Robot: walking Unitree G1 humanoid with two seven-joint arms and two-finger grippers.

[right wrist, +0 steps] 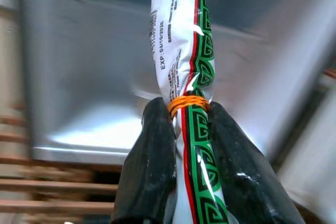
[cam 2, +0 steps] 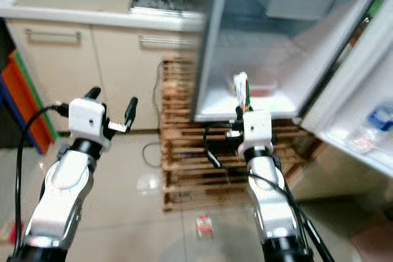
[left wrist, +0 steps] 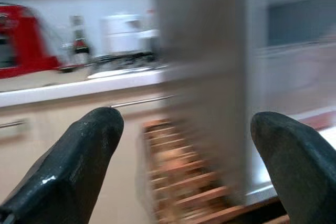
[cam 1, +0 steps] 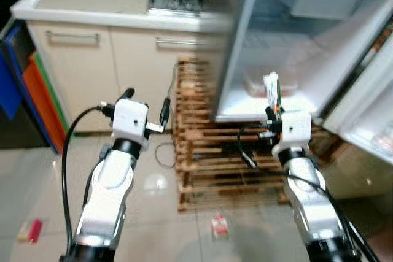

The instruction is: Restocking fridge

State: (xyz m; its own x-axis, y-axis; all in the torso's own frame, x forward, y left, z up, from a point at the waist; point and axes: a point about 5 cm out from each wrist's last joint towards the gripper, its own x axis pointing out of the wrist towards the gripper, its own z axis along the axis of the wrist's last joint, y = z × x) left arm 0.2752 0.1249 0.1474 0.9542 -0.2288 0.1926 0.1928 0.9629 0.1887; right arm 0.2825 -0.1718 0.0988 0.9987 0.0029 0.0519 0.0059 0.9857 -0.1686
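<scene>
My right gripper [right wrist: 185, 129] is shut on a white packet [right wrist: 184, 61] with green and red print, pinched at an orange rubber band. In the eye views the packet [cam 1: 272, 90] stands upright above the right gripper [cam 1: 274, 110], just in front of the open fridge [cam 1: 295, 41], level with its lower shelf [cam 1: 258, 113]. The fridge door [cam 1: 368, 108] hangs open to the right. My left gripper [cam 1: 146, 106] is open and empty, raised left of the fridge in front of the cabinets; its fingers [left wrist: 79, 166] spread wide.
A wooden pallet [cam 1: 215, 157] lies under and before the fridge. Beige cabinets [cam 1: 110, 59] with a countertop [cam 1: 92, 4] stand at left. A small packet [cam 1: 219, 225] and a red item [cam 1: 32, 230] lie on the tiled floor. Bottles [cam 2: 368, 128] sit in the door shelf.
</scene>
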